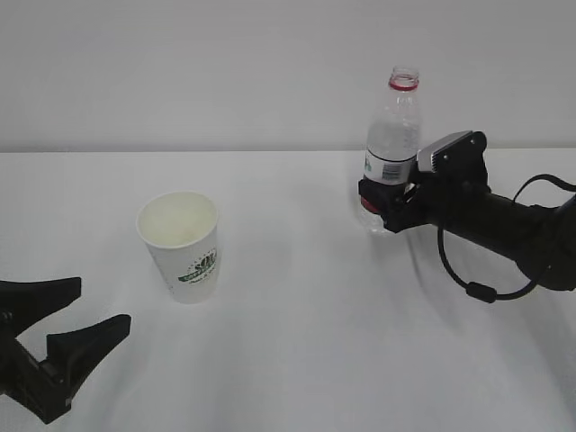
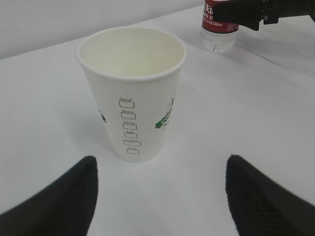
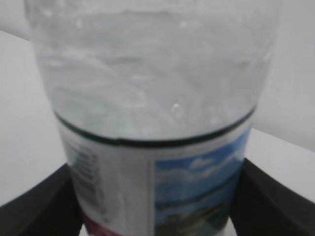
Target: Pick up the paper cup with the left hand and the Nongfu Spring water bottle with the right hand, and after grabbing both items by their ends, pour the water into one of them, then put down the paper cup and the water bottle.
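The paper cup [image 1: 180,245] stands upright left of the counter's [image 1: 297,360] middle, straight ahead of the released left claw [image 1: 76,319], not yet between its fingers. The right claw [image 1: 389,205] flanks the upright Nongfu Spring water bottle [image 1: 392,135] at its label, not yet gripping it.

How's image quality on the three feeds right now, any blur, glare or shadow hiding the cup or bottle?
Exterior view: even, soft light, faint shadows, paper cup and water bottle sharp enough. Left wrist view: cup crisp, the near fingers blurred. Right wrist view: bottle fills the frame, soft and out of focus, label print unreadable; no harsh glare anywhere.
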### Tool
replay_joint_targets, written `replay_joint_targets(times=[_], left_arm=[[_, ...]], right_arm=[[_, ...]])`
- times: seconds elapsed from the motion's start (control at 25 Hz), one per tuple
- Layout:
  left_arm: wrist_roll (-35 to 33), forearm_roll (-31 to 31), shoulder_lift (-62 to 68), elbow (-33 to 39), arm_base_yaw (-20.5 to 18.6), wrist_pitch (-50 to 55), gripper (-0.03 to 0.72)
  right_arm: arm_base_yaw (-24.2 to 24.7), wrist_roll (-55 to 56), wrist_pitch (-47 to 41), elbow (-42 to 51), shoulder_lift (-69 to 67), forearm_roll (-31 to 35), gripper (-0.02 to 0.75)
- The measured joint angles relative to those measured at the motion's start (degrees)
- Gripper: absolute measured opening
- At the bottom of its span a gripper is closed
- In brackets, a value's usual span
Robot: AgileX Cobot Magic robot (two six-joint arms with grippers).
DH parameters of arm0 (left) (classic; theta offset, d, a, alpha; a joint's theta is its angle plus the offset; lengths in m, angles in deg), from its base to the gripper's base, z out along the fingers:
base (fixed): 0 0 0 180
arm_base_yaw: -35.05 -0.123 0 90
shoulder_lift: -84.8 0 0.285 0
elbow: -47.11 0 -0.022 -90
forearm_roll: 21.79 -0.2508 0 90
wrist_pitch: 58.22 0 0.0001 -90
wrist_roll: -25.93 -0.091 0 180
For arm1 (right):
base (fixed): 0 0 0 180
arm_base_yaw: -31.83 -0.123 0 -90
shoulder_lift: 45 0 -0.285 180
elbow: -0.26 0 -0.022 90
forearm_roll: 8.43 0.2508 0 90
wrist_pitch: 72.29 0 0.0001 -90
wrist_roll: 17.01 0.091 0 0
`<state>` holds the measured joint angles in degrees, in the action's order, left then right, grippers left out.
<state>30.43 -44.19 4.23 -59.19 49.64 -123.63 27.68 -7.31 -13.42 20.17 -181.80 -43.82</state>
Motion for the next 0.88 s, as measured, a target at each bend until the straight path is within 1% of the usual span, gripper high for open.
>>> replay_joint_targets(times=[0.32, 0.64, 0.88], left_arm=[[0.0, -0.02, 0.0, 0.0, 0.0, 0.0, 0.589], [0.0, -0.02, 0.0, 0.0, 0.0, 0.0, 0.587], [0.0, -0.02, 0.0, 0.0, 0.0, 0.0, 0.587]], right_arm=[[-0.5, 0.36, -0.12, -3.04, 0.01, 0.04, 0.594], [-0.59, 0.36, -2.23, -3.04, 0.01, -0.55, 0.586], [-0.59, 0.25, -2.32, -3.04, 0.01, -0.63, 0.507]])
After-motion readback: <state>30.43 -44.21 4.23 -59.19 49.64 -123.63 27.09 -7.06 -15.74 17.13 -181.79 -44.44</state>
